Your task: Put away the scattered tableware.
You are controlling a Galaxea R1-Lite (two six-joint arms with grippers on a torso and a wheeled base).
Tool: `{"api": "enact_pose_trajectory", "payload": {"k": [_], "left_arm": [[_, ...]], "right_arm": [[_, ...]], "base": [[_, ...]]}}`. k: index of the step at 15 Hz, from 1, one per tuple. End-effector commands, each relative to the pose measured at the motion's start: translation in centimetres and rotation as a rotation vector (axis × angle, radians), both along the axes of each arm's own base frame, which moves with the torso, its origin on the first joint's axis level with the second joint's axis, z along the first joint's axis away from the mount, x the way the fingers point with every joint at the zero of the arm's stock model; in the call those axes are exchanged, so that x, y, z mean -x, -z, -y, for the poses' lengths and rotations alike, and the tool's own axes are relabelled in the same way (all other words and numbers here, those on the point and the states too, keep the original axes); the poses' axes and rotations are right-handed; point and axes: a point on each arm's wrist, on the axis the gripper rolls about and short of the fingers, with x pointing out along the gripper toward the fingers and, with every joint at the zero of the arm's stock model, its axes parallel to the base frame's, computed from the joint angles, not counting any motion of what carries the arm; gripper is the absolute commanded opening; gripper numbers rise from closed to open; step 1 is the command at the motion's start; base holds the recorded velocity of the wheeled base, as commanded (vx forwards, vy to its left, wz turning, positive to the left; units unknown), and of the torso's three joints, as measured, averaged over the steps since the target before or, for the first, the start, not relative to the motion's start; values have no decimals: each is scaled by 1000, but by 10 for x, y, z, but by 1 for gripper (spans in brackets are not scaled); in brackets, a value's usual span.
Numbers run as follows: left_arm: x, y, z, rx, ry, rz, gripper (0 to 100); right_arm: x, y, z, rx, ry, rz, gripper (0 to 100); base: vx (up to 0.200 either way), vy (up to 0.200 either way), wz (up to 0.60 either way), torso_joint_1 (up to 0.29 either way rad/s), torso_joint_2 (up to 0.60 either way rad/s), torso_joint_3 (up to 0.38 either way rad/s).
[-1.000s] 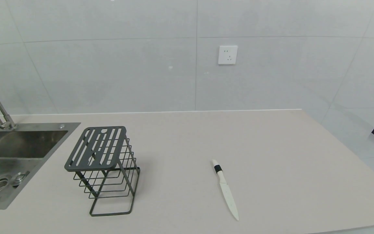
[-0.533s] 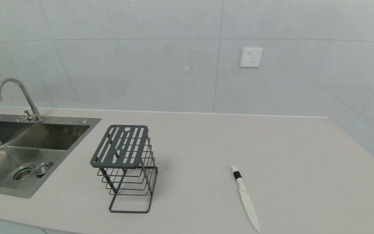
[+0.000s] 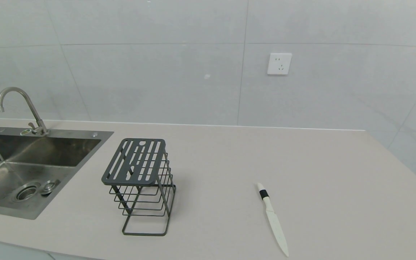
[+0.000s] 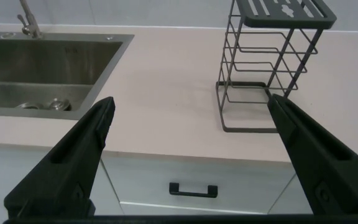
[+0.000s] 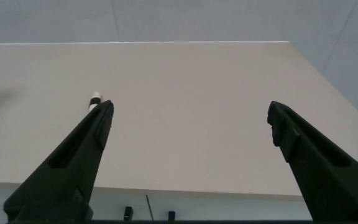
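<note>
Grey-tiled kitchen wall (image 3: 157, 72) is backing a pale bench (image 3: 320, 162), where a white knife (image 3: 272, 216) is lying flat at the lower right of the head frame. Its handle is pointing toward the wall and its tip toward the near edge. It is lying well apart from the dark wire rack (image 3: 139, 180), which is standing left of centre beside the steel sink (image 3: 67, 131).

I am holding my left claw (image 4: 191, 102) and my right claw (image 5: 189, 107) spread wide, both gripping nothing and both hanging back from the bench's front edge.

I am judging the knife light and rigid. Its smooth blade is probably slippery and, if ceramic, apt to chip, and lying flush it is offering little to get under. I am reckoning the thicker handle, around the black band (image 3: 263, 195), the safest hold, with the claw closing across its width and away from the edge.

No brand, label or writing is showing legibly on the knife, the rack or the plain wall socket (image 3: 279, 64).
</note>
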Motion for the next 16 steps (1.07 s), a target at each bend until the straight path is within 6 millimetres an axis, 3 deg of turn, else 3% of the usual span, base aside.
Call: {"api": "enact_pose_trajectory", "payload": {"k": [1,6,16], "left_arm": [[0,0,0,0,0,-1,100],[0,0,0,-3,2,-1,100],[0,0,0,-4,8,2,100]], "right_arm": [[0,0,0,0,0,0,100],[0,0,0,2,0,-2,100],[0,0,0,31,-2,1,100]], "base": [[0,0,0,0,0,0],[0,0,0,90,-41,44],[0,0,0,0,0,0]]}}
